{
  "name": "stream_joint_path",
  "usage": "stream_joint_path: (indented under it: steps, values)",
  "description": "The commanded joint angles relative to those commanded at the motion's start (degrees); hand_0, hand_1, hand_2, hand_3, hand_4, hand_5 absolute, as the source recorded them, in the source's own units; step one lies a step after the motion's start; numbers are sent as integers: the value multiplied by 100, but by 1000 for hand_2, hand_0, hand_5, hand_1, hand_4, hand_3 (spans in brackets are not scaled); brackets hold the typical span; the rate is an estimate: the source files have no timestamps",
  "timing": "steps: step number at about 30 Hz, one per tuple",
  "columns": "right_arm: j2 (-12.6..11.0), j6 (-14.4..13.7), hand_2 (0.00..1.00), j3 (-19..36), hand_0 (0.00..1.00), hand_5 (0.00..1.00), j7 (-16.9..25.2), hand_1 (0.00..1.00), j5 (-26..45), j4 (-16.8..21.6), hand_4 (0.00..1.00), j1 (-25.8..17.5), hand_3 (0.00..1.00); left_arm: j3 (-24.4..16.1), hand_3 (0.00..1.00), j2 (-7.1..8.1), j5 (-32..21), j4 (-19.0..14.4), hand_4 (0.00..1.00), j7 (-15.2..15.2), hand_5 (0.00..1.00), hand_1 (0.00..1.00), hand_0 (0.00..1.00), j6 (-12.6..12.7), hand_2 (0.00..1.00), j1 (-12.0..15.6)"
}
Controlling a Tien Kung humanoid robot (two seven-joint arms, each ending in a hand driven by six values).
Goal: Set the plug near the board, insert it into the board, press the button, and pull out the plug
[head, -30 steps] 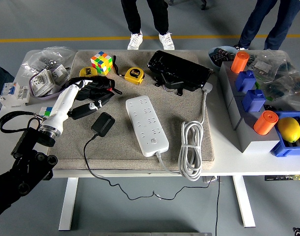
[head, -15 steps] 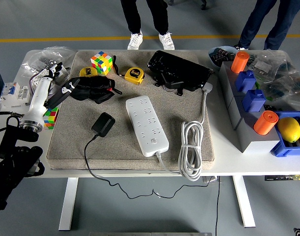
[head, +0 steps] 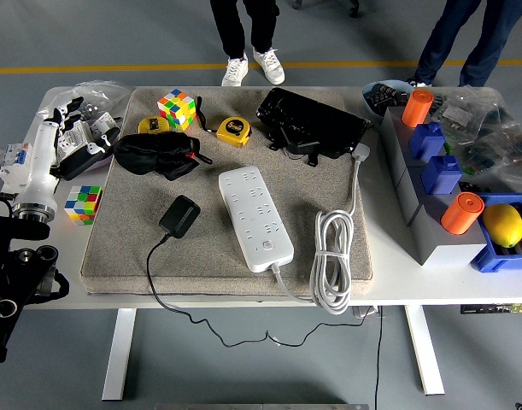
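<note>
The black plug [head: 179, 216] lies flat on the grey mat [head: 115, 248], its thin black cord running off the table's front edge. To its right, a short gap away, lies the white power board [head: 255, 218], its button [head: 267, 248] near the close end and all sockets unoccupied. My left hand [head: 71, 128] hovers at the table's left edge, over the white breaker parts, far left of the plug. Its fingers are relaxed and hold nothing. The right arm is out of view.
A black pouch [head: 154, 155], two Rubik's cubes [head: 177, 108] [head: 83, 203], two yellow tape measures [head: 234, 130] and a black case [head: 312, 122] lie around the board. The white coiled cable [head: 332, 256] sits right of it. Grey and blue bins [head: 440, 188] stand at right. A person's legs [head: 248, 38] stand behind the table.
My left arm has pulled back leftward, from over the mat beside the pouch to the table's left edge, uncovering the small cube. The plug and board have not moved.
</note>
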Motion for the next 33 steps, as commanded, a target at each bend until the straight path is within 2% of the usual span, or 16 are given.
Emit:
stream_joint_path:
  steps: [9, 33]
  values:
    - [-15, 1, 549, 6, 604, 238, -15, 602, 0, -2, 761, -2, 551, -63, 847, 30, 66, -13, 986, 114, 576, 817, 810, -49, 863, 23]
    - [-15, -4, 548, 2, 602, 264, -10, 605, -9, 6, 762, -51, 547, -36, 844, 16, 42, 1, 986, 150, 587, 811, 806, -97, 855, 77]
